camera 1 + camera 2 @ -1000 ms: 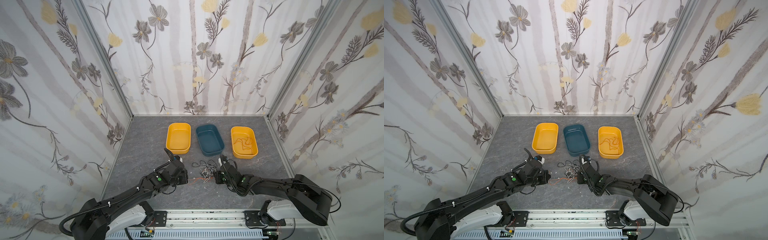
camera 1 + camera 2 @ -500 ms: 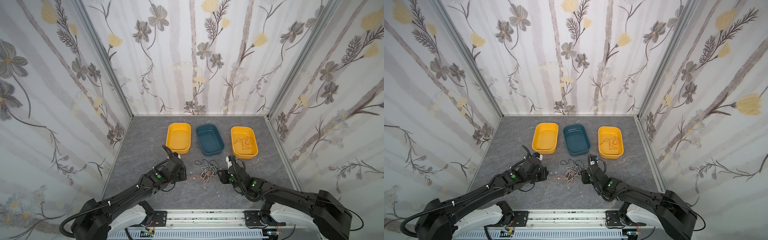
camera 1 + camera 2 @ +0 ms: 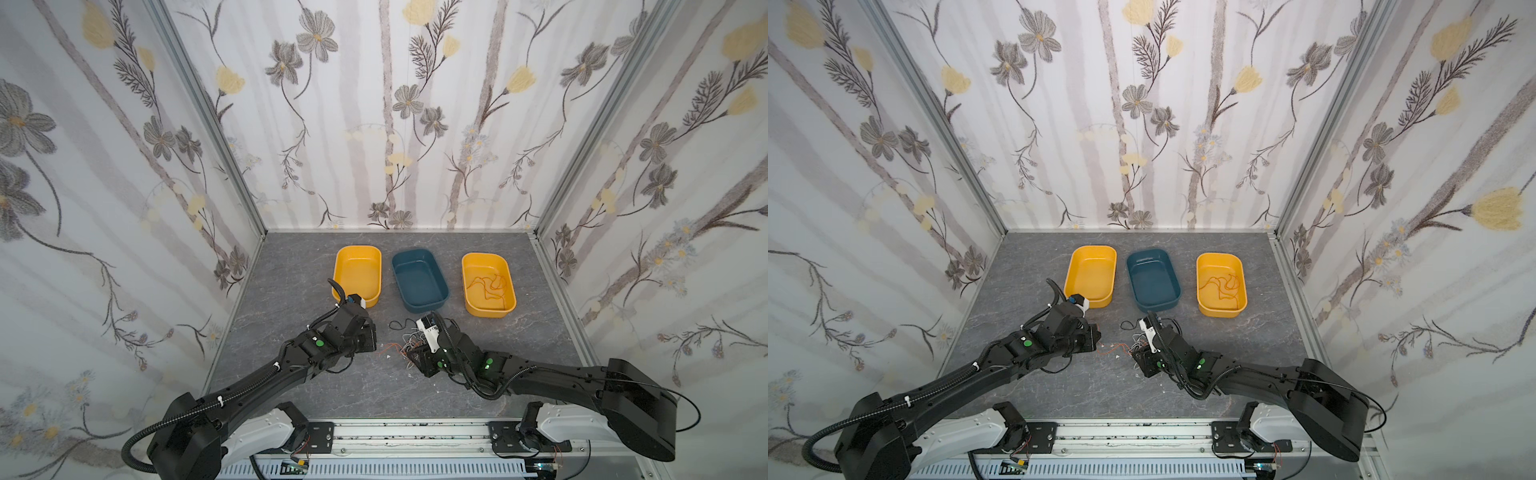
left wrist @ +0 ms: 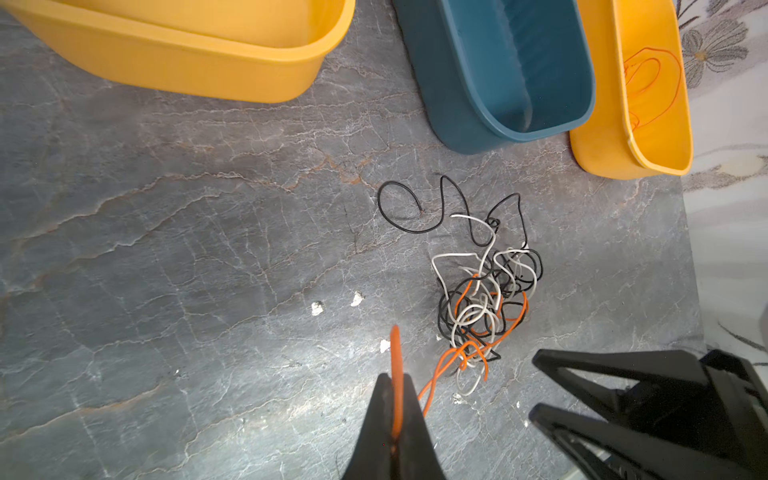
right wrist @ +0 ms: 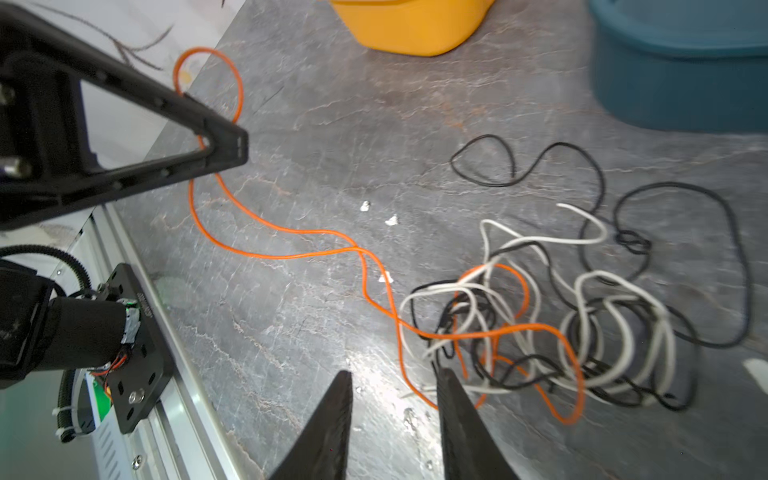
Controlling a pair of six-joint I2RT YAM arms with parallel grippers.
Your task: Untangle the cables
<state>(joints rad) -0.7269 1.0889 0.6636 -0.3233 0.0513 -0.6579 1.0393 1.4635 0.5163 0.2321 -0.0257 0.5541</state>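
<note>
The cables (image 4: 486,299) lie as a tangle of thin orange, white and black strands on the grey table, seen in both top views (image 3: 409,340) (image 3: 1140,343). An orange strand (image 5: 291,249) runs out of the tangle to my left gripper (image 4: 395,378), which is shut on it a little left of the heap. My right gripper (image 5: 392,374) is low at the near edge of the tangle (image 5: 540,332). It is open with bare table between its fingers. An orange strand passes right beside one finger. A black loop (image 4: 399,208) trails toward the bins.
Three bins stand in a row behind the tangle: a yellow one (image 3: 357,248), a blue one (image 3: 411,251) and a yellow one (image 3: 482,254) with an orange cable (image 3: 486,286) in it. Small white scraps (image 4: 318,307) lie on the table. The metal rail (image 5: 166,374) runs along the front edge.
My right arm has shifted beside the tangle and its jaws stand wider than a second ago. The left gripper has stayed shut on the orange strand and has hardly moved.
</note>
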